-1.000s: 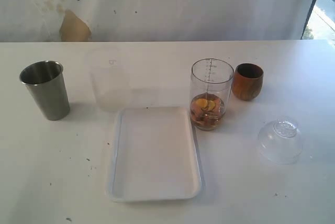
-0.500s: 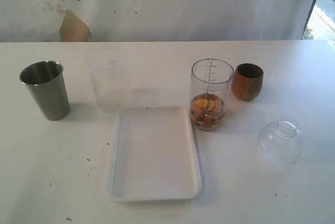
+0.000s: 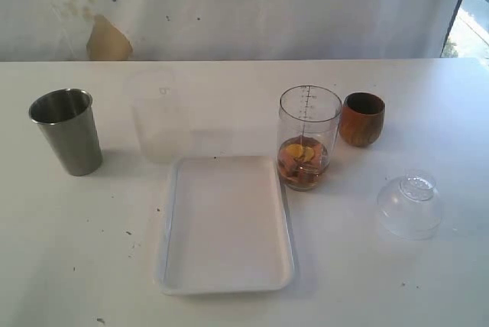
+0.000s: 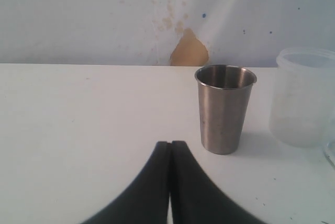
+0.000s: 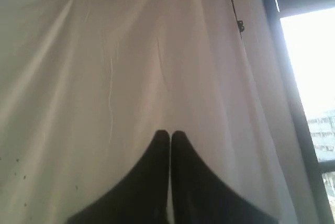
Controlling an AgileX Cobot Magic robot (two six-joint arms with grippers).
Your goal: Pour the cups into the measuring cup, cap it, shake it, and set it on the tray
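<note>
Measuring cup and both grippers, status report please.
Left gripper shut, empty, facing the steel tumbler; right gripper shut, empty. Measuring cup upright beside the tray, uncapped, pieces inside. Nothing blocking it.

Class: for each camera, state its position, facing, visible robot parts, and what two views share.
Exterior: raised, looking down on the white table, flat white tray and brushed-steel tumbler; no robot visible.
Left wrist: low over the table, facing the tumbler; shut black left fingers show.
Right wrist: aimed off-table at the white curtain; shut black right fingers show.
Shared: the tumbler, exterior and left wrist.
</note>
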